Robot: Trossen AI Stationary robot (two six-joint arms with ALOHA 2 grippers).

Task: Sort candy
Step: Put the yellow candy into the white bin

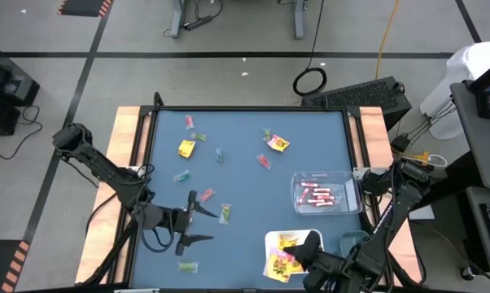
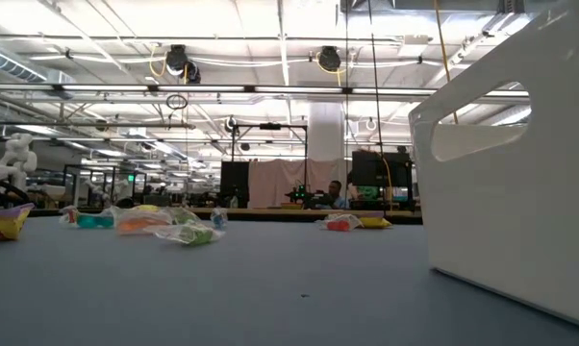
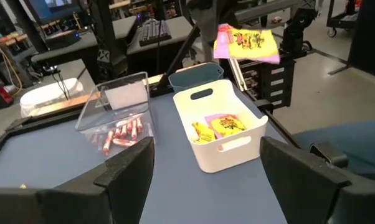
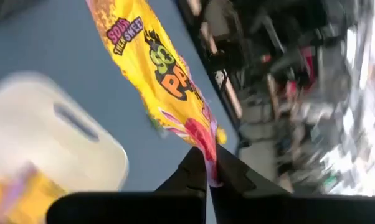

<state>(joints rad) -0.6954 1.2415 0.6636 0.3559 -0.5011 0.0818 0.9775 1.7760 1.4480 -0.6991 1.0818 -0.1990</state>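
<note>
Your right gripper is pinched tight on a yellow candy packet above the white bin, the left gripper gapes empty, and many loose candies await sorting.

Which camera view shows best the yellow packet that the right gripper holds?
The right wrist view: the yellow packet fills it, pinched by the right gripper. The left wrist view shows it smaller; the other views hide it.

Robotics lab or industrial test hall. Indicators: concrete floor with black marking tape, open ceiling with strip lights and hanging cables, computer monitors, wheeled equipment racks, blue-topped work table.
</note>
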